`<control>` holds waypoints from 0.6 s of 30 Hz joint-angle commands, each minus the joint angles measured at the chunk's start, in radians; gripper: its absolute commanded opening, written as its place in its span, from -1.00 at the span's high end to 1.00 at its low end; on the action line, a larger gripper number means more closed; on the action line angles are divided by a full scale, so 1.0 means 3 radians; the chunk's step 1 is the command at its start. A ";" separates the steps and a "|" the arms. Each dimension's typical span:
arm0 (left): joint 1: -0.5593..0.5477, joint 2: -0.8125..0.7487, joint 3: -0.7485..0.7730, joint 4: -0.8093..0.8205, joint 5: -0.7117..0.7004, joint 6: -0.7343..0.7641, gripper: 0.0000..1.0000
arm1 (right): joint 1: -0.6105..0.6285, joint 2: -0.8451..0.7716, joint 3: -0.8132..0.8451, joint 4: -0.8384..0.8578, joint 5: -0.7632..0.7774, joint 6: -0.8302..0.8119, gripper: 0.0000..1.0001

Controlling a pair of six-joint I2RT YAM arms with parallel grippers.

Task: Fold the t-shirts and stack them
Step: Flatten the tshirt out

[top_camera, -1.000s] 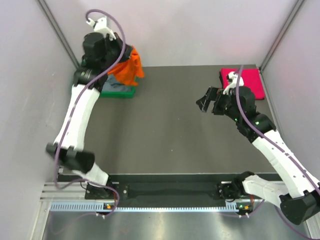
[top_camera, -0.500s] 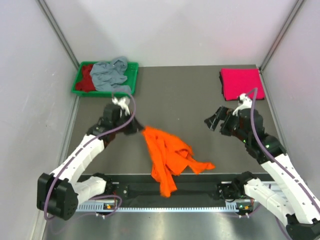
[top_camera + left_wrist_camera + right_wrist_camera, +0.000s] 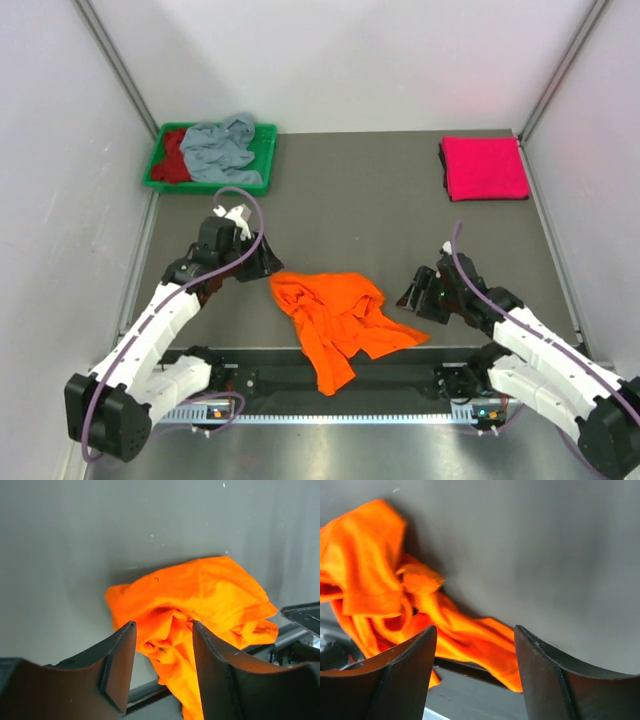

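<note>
Fingers (image 3: 120, 655) of the left gripper (image 3: 268, 263) stand apart, with a clear gap between them and no cloth pinched in that gap. Fingers (image 3: 542, 672) of the right gripper (image 3: 410, 296) also stand apart and grip nothing (each wrist view shows only table surface and orange cloth beyond the tips).

Reference item: the orange t-shirt (image 3: 335, 320). It lies crumpled and unfolded on the dark table (image 3: 360, 210), between the two arms. Its near end reaches over the black rail (image 3: 400, 380) in front of the arm bases.

Positions relative to the orange t-shirt:

- Left gripper: just beside the shirt's far-left corner, well above the table. Contact with the cloth cannot be confirmed.
- Right gripper: just beside the shirt's right side, close to the flap that points right, and apart from it.
- Pink t-shirt (image 3: 485, 167): beyond the orange one and to its right, well apart. It is folded into a flat rectangle.
- Green tray (image 3: 200, 186): beyond the orange shirt and to its left, well apart.
- Grey-blue t-shirt (image 3: 220, 148): bunched inside the tray, spilling over the tray's far rim.
- Dark red t-shirt (image 3: 172, 155): bunched inside the same tray, on the side farther from the orange shirt, partly under the grey-blue one.
</note>
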 commanded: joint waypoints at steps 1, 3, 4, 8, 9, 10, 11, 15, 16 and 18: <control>-0.0003 0.0055 -0.0010 0.0087 0.0196 -0.0084 -0.08 | 0.0177 0.0026 0.0011 0.0619 -0.0143 -0.0061 -0.26; -0.0008 0.0102 -0.0112 0.0169 0.0263 -0.0197 -0.08 | 0.0248 0.0052 0.0011 0.0782 -0.0219 -0.0113 -0.22; -0.0008 0.0117 -0.0153 0.0199 0.0293 -0.0233 -0.08 | 0.0274 0.0092 0.0016 0.0839 -0.0255 -0.0164 -0.20; -0.0013 0.0245 -0.0388 0.0409 0.0289 -0.0386 -0.09 | 0.0453 0.0225 0.0047 0.1054 -0.0286 -0.0312 -0.20; -0.0023 0.0270 -0.0409 0.0430 0.0263 -0.0396 -0.09 | 0.0479 0.0261 0.0067 0.1130 -0.0276 -0.0338 -0.20; -0.0023 0.0296 -0.0430 0.0460 0.0228 -0.0407 -0.10 | 0.0504 0.0342 0.0082 0.1186 -0.0281 -0.0409 -0.20; -0.0023 0.0357 -0.0445 0.0486 0.0207 -0.0432 -0.09 | 0.0530 0.0389 0.0103 0.1243 -0.0276 -0.0455 -0.20; -0.0023 0.0526 -0.0522 0.0690 0.0334 -0.0519 -0.03 | 0.0627 0.0720 0.0297 0.1315 -0.0082 -0.0650 -0.23; -0.0023 0.0607 -0.0532 0.0792 0.0360 -0.0560 0.11 | 0.0627 0.0767 0.0333 0.1330 -0.0082 -0.0680 -0.23; -0.0023 0.0705 -0.0502 0.0864 0.0452 -0.0586 0.41 | 0.0632 0.0879 0.0440 0.1340 0.0060 -0.0772 -0.23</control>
